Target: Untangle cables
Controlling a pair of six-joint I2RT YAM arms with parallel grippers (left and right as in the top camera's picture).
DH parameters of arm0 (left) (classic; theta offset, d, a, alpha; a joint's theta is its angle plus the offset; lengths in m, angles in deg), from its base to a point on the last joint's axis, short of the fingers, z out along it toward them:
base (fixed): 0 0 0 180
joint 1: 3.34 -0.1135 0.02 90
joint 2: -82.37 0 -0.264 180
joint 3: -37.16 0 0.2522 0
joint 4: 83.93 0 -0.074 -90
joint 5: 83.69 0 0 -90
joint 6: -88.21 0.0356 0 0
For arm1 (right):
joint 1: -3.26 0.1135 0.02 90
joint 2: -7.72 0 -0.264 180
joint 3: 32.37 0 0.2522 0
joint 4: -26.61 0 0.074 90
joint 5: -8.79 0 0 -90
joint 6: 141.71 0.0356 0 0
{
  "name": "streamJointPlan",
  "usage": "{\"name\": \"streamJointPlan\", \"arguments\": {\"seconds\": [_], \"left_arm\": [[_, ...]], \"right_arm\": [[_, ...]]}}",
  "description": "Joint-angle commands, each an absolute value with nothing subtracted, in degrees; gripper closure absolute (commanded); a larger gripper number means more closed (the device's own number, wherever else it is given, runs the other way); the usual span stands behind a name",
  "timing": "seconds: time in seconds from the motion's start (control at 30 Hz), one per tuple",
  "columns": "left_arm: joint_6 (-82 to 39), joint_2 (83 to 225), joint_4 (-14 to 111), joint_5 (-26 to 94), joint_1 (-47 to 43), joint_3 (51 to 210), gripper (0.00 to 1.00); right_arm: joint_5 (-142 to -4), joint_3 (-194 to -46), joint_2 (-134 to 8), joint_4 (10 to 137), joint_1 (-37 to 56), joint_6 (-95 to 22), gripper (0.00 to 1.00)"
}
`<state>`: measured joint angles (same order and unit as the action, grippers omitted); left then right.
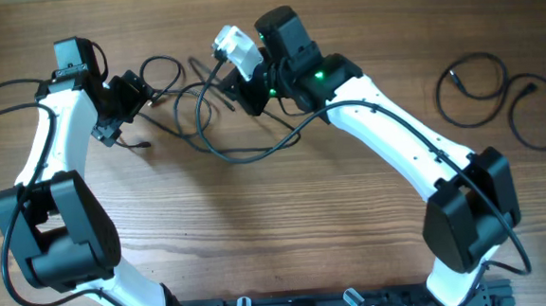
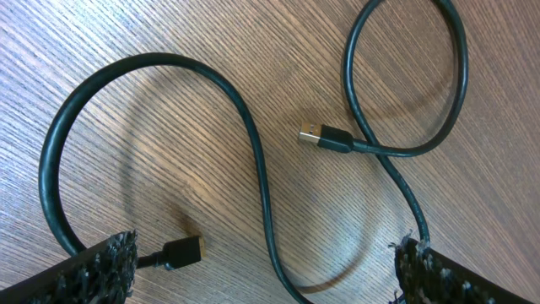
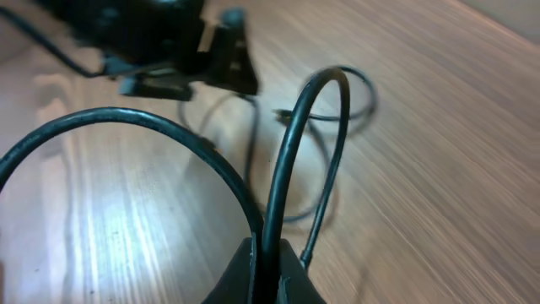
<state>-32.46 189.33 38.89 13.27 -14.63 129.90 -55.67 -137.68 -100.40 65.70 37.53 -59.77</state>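
Black cables (image 2: 256, 160) on wooden table (image 1: 287, 228)

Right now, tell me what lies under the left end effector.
Under the open left end effector, black cables loop on the wooden table, two plug ends showing. Its fingers cover where they run on.

Left arm (image 1: 49, 138) extends to the far left, with its pincer (image 2: 270, 274) facing downward and its fingers (image 2: 93, 266) spread wide; right arm (image 1: 395, 131) reaches to the far centre, with its pincer (image 3: 266, 274) clamped tight on a cable (image 3: 283, 169).
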Motion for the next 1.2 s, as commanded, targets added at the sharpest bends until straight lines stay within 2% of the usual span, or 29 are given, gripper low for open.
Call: {"name": "streamJointPlan", "arguments": {"seconds": [0.0,0.13,0.27,0.4,0.6,0.9,0.93,1.03,1.07,1.1,1.17], "left_arm": [[-32.2,189.4,39.1,13.8,-14.3,129.5,0.00],[-32.2,189.4,39.1,13.8,-14.3,129.5,0.00],[-32.2,189.4,39.1,13.8,-14.3,129.5,0.00],[-32.2,189.4,39.1,13.8,-14.3,129.5,0.00],[-32.2,189.4,39.0,13.8,-14.3,129.5,0.00],[-32.2,189.4,39.0,13.8,-14.3,129.5,0.00],[-32.2,189.4,39.0,13.8,-14.3,129.5,0.00],[-32.2,189.4,39.0,13.8,-14.3,129.5,0.00],[-32.2,189.4,39.0,13.8,-14.3,129.5,0.00],[-32.2,189.4,39.0,13.8,-14.3,129.5,0.00],[-32.2,189.4,39.0,13.8,-14.3,129.5,0.00]], "right_arm": [[-68.1,-138.0,-92.2,67.9,35.2,-56.8,0.96],[-88.9,-138.0,-89.4,75.4,32.4,-49.2,0.96],[-99.4,-137.9,-89.5,86.3,27.8,-46.6,0.96],[-99.6,-135.8,-89.8,91.9,21.6,-45.5,0.96],[-99.1,-128.7,-89.8,91.2,12.2,-45.5,0.96],[-97.4,-113.7,-89.8,77.7,-0.3,-45.5,0.95],[-95.7,-112.3,-89.8,76.4,-1.2,-45.5,0.92],[-91.3,-109.3,-89.8,73.6,-3.2,-45.5,0.65],[-90.2,-108.7,-89.8,73.1,-3.7,-45.6,0.61],[-89.9,-108.2,-89.9,72.7,-4.0,-45.6,0.47],[-89.9,-107.9,-89.8,72.4,-4.2,-45.6,0.11]]}}
